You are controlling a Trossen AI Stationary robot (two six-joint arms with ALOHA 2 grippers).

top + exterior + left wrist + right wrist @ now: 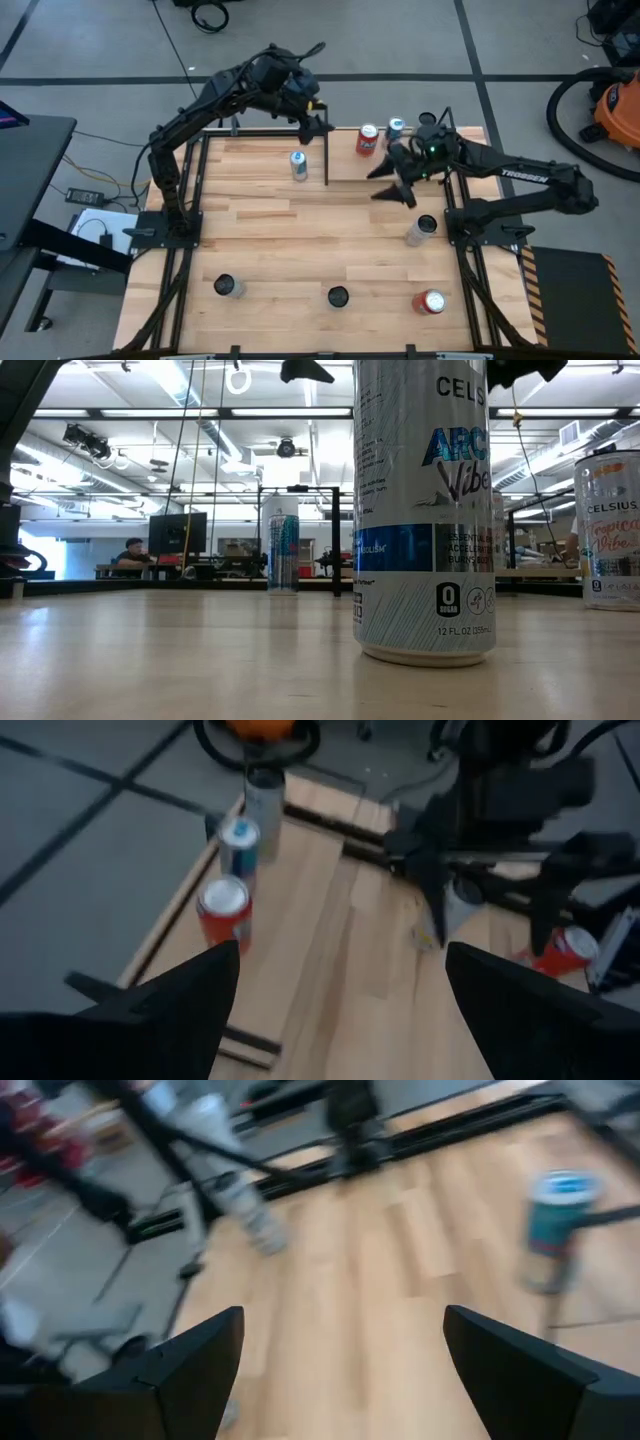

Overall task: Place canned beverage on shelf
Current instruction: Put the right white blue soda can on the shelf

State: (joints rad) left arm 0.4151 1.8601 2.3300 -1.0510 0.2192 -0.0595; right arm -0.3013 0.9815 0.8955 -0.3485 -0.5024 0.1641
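Observation:
The shelf is a pale panel at the table's far right, also seen in the left wrist view. Three cans stand on its far edge: a red can, a blue-and-white can and a dark-topped can. Another blue-and-white can stands upright on the tabletop just left of the shelf. My right gripper hangs open and empty over the shelf's near edge. My left gripper is open and empty, high over the table's far edge.
A silver can stands near the right arm's base. Two dark-topped cans and a red can stand along the near edge; one Celsius can fills the low view. A black post marks the shelf's left side.

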